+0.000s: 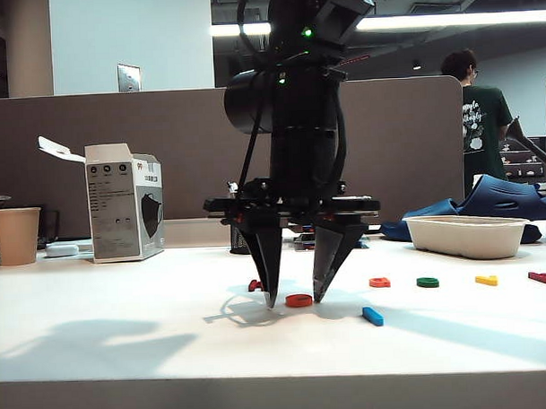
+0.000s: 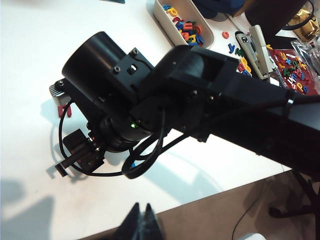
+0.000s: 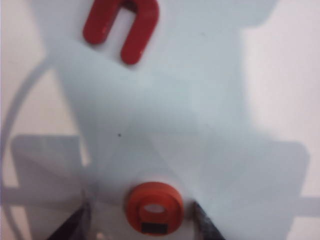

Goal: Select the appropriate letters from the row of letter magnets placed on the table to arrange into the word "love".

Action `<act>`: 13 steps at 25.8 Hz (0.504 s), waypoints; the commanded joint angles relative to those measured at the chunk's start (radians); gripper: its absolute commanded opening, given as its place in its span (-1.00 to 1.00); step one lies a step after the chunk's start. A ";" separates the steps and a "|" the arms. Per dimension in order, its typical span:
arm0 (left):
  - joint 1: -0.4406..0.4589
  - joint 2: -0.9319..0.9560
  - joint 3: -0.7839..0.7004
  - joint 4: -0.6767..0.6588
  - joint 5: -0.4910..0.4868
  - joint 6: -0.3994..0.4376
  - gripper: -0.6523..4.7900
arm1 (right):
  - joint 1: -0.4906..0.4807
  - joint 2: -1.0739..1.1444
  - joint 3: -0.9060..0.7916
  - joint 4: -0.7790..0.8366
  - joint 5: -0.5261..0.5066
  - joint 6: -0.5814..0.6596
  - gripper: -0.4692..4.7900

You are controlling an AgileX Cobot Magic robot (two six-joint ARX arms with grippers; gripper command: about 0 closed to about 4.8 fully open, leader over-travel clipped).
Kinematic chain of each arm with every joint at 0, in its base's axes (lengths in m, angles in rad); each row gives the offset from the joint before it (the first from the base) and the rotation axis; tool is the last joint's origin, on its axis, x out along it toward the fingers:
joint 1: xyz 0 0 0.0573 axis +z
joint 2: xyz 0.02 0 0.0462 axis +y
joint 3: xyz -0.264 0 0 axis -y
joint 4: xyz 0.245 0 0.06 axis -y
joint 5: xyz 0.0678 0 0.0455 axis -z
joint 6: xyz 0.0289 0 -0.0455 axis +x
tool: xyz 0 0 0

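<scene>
Right gripper [image 1: 295, 300] points straight down at the white tabletop [image 1: 125, 335], jaws spread wide, tips flanking the flat orange-red plastic ring letter [image 1: 299, 300], which lies flat between them; contact unclear. Blue straight-bar letter [image 1: 373, 316] lies just beside, long axis slanting toward the table's front edge. Dark red angular letter [image 3: 121, 26] sits just behind. Left gripper [image 2: 141, 222] hangs off the table edge, fingers together.

Black arm, looped cables, green light, pointed claw [image 1: 295, 298].
</scene>
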 commanded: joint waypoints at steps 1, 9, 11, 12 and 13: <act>0.002 -0.003 0.003 0.006 -0.003 0.004 -0.78 | 0.018 0.031 -0.010 -0.003 -0.008 -0.002 -0.18; 0.002 -0.003 0.003 0.006 -0.003 0.005 -0.78 | 0.028 0.031 -0.010 -0.005 -0.007 -0.002 -0.32; 0.002 -0.003 0.003 0.006 -0.003 0.005 -0.78 | 0.028 0.031 -0.010 -0.006 -0.005 -0.002 -0.32; 0.002 -0.003 0.003 0.006 -0.003 0.005 -0.78 | 0.028 0.031 -0.010 -0.007 -0.005 -0.003 -0.34; 0.002 -0.003 0.003 0.006 -0.003 0.005 -0.78 | 0.028 0.031 -0.010 -0.008 -0.005 -0.003 -0.41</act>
